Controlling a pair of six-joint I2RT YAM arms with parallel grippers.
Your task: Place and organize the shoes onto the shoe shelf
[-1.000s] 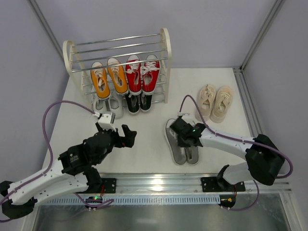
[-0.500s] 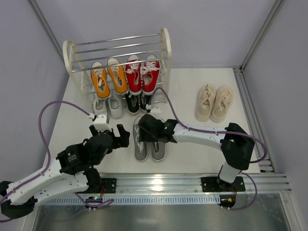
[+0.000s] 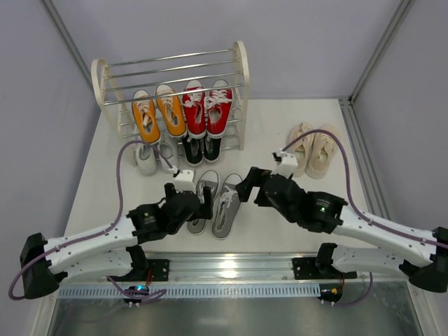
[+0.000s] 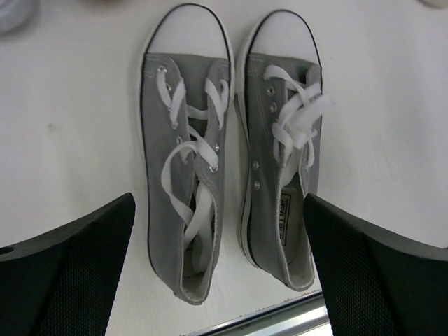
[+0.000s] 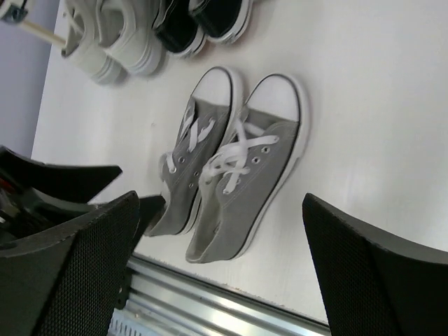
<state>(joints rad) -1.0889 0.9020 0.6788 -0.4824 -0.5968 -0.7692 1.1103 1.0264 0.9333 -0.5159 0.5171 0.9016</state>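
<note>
The left gripper hovers in front of the shoe shelf, its fingers spread wide over the heels of the 2 grey sneakers, apparently not touching them. Further right along the shelf's front, the right gripper gapes wide and empty.

The grey pair lies mid-worktop, with the left gripper spread wide over its heel end and the right gripper, also spread, just beside its right flank, so both arms crowd the near side. Behind it, the heels of the white pair and black pair jut from the foot of the shoe shelf, leaving only a narrow bare strip. Open lanes lie left of the grey pair and between the shelf's right end frame and the beige pair.
</note>
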